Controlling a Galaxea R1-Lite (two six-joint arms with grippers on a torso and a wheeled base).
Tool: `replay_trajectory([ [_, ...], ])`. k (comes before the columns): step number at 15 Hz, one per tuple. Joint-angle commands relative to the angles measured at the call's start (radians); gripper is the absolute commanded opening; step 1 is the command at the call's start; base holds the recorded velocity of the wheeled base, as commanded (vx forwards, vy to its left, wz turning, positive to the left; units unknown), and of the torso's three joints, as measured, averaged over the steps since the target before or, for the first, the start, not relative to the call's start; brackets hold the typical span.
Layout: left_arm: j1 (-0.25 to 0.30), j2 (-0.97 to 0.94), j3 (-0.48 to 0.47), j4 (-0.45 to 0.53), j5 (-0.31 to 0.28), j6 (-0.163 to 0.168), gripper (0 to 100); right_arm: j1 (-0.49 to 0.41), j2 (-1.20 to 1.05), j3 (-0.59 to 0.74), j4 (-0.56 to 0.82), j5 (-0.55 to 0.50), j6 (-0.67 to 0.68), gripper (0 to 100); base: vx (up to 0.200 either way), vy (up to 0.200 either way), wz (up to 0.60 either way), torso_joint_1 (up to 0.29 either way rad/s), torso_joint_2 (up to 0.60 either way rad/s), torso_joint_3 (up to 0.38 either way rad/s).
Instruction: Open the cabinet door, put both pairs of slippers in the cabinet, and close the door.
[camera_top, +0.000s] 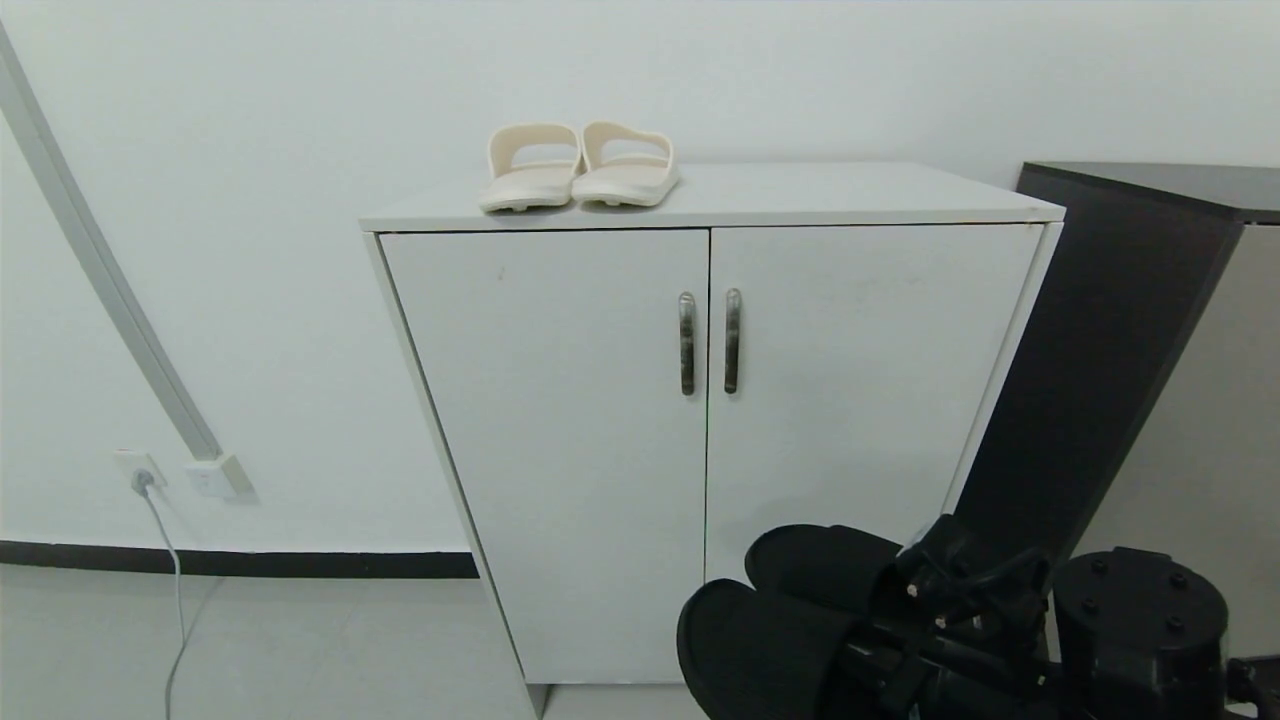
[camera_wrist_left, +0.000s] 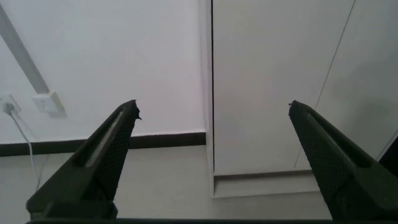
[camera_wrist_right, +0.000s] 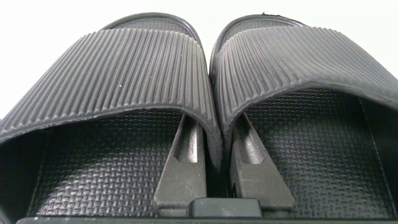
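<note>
A white cabinet (camera_top: 560, 430) stands against the wall with both doors closed, and two metal handles (camera_top: 709, 342) meet at its middle seam. On its top lies a cream pair of slippers (camera_top: 580, 168), side by side. Low in front of the right door (camera_top: 860, 380), a black pair of slippers (camera_top: 790, 600) is held up off the floor. My right gripper (camera_wrist_right: 217, 158) is shut on the black slippers (camera_wrist_right: 149, 74), its fingers (camera_wrist_right: 183, 162) pinching the two inner strap edges together. My left gripper (camera_wrist_left: 212, 106) is open and holds nothing, facing the cabinet's lower left corner (camera_wrist_left: 211, 174).
A dark cabinet (camera_top: 1100, 350) stands close on the right of the white one. On the left wall are a grey slanted conduit (camera_top: 90, 250) and a socket (camera_top: 140, 470) with a cable hanging to the floor. Bare floor (camera_top: 250, 650) lies to the left.
</note>
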Motion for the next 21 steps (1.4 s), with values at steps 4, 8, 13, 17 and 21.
replay_trajectory([
  [4,-0.008,0.302,-0.206,-0.011,-0.053,-0.040,100,0.001,-0.002,0.001,-0.002,-0.008,0.000,0,0.000,0.000,0.00,0.000,0.00,0.000],
  [8,-0.022,0.623,-0.236,-0.235,-0.150,-0.039,100,0.001,-0.007,0.010,-0.002,-0.006,0.000,0,0.000,0.000,0.00,-0.014,0.07,0.086],
  [13,-0.186,0.931,-0.390,-0.404,-0.162,-0.017,100,-0.001,-0.001,0.010,-0.018,-0.008,0.000,0,0.000,0.000,0.00,0.000,0.00,0.000],
  [17,-0.375,1.088,-0.499,-0.513,-0.162,-0.108,100,-0.019,0.027,-0.019,-0.031,-0.014,0.000,0,0.000,0.000,0.00,0.000,0.00,0.000],
  [21,-0.527,1.265,-0.626,-0.566,-0.170,-0.175,100,-0.036,0.036,-0.038,-0.031,-0.018,0.000,0,0.000,0.000,0.00,0.000,0.00,0.000],
])
